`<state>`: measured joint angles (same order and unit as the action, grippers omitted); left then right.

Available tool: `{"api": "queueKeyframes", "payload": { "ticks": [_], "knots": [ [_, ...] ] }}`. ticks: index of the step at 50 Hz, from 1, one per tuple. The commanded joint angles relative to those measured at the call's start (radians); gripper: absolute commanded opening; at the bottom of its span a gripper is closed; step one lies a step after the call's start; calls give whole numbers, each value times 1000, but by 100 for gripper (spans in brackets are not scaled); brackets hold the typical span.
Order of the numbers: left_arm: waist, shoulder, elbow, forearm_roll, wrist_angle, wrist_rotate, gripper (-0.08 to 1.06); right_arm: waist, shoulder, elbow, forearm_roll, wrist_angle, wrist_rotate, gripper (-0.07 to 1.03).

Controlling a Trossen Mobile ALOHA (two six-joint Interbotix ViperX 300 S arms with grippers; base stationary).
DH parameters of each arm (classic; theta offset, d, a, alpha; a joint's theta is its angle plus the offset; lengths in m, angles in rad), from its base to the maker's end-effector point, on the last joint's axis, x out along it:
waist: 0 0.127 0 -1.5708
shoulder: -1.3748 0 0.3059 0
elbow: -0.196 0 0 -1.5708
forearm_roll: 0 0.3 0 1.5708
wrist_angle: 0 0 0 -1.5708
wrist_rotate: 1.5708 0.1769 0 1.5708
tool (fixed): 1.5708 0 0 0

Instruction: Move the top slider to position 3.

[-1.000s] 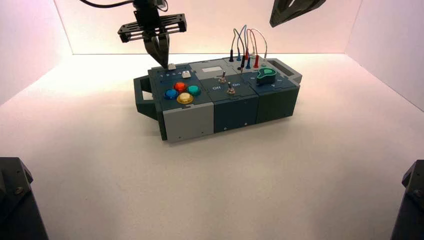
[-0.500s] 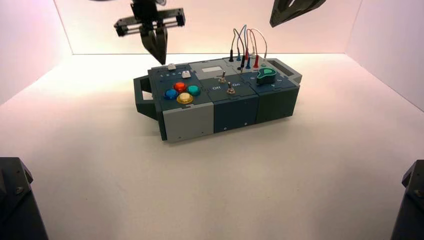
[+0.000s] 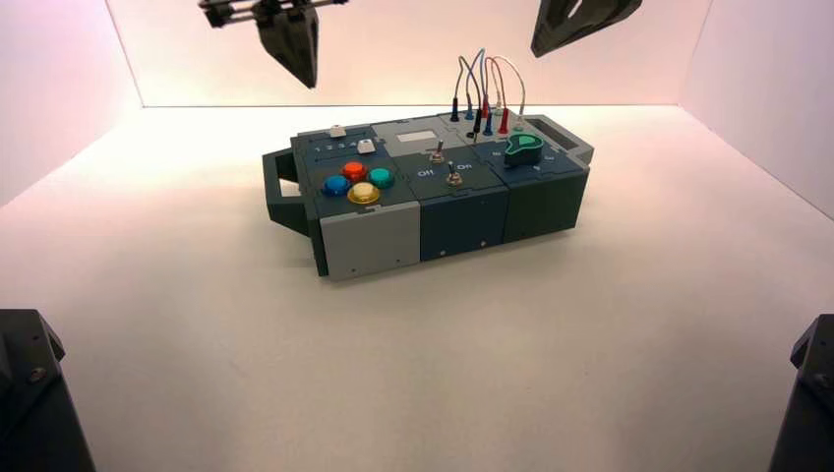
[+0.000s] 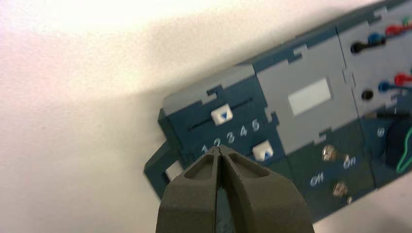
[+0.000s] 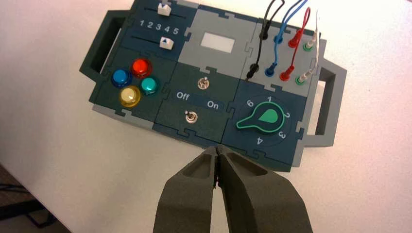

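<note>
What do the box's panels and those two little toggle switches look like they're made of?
The box panels look like matte painted wood or plastic sheet: flat, with interlocking notched edges. The toggle switches, upper and lower, look like bare metal, silvery and glinting.

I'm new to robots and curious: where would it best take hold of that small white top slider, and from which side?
Probably from straight above: the top slider is a small raised white cap on a narrow dark track. Closed fingertips against its end face could push it along the slot. The left gripper, shut, hangs above the box.
</note>
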<state>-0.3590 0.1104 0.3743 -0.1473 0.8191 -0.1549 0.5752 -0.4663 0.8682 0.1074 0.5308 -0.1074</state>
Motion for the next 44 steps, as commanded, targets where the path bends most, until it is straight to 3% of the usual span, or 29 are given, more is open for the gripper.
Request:
{"api": "queueKeyframes", "payload": {
  "ticks": [1, 9, 17, 44],
  "knots": [
    [-6, -60, 12, -3, -26, 37, -3, 2, -2, -12, -2, -11, -2, -2],
    [-18, -57, 37, -3, -80, 97, -3, 2, 12, -6, 0, -11, -3, -2],
    [-23, -54, 44, -6, -115, 130, -3, 2, 20, -8, -5, -11, -3, -2],
    [-23, -97, 52, -12, -109, 132, -3, 2, 23, -9, -8, -9, -3, -2]
  ]
}}
